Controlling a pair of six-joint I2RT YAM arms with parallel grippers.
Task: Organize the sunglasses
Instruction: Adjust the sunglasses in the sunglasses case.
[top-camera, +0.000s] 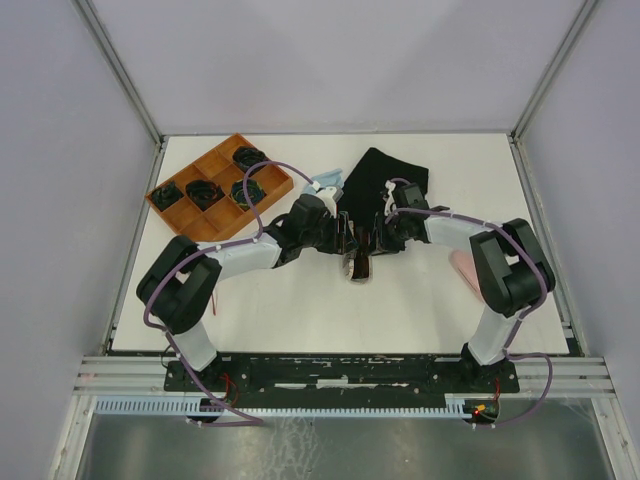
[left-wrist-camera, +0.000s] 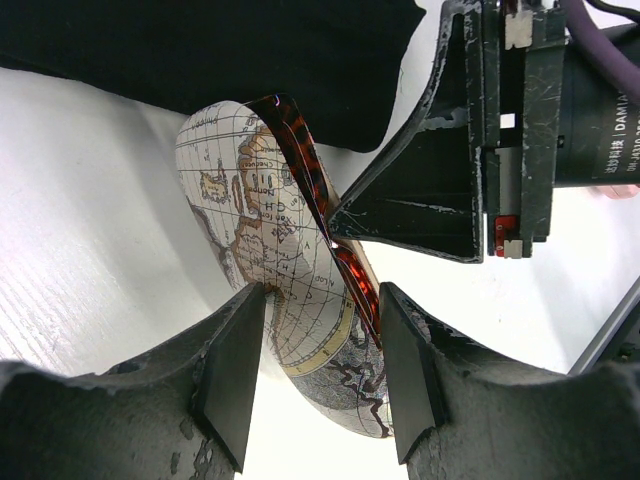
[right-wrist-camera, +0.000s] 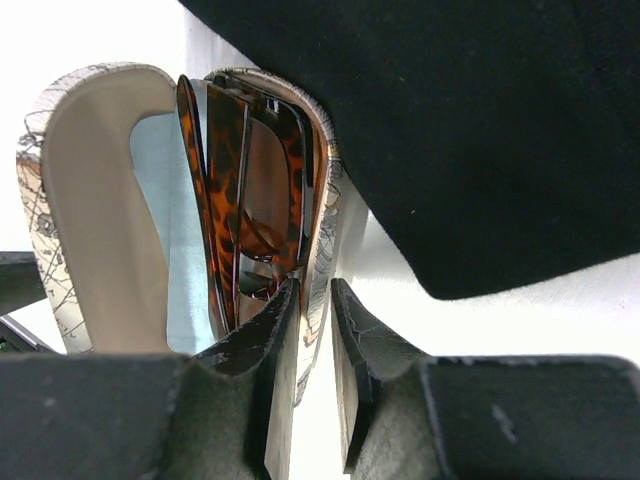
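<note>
The white counter (top-camera: 300, 310) carries a black cloth (top-camera: 385, 175) at about one o'clock and a wooden divided tray (top-camera: 182, 221) at ten o'clock, with dark items in its compartments. The two arms meet at the centre, the left reaching in from seven o'clock and the right from four.

Between them lies a map-printed glasses case (left-wrist-camera: 280, 270), gaping open. The left tool (left-wrist-camera: 322, 330) straddles its lower shell, its fingers about half open, and is not yet pinching it. The right tool (right-wrist-camera: 312, 300) has its fingers only slightly apart with the case's wall edge running between them. I cannot tell whether it is gripping that wall or clear of it.

The brown-tinted sunglasses (right-wrist-camera: 245, 190) sit folded on edge inside the case, their tortoiseshell frame standing proud of the rim.

The likely trouble is that frame. If the lid comes down while it stands high, it could jam or be nipped. If the right tool loosens, the shell may twist and tip the glasses out.
</note>
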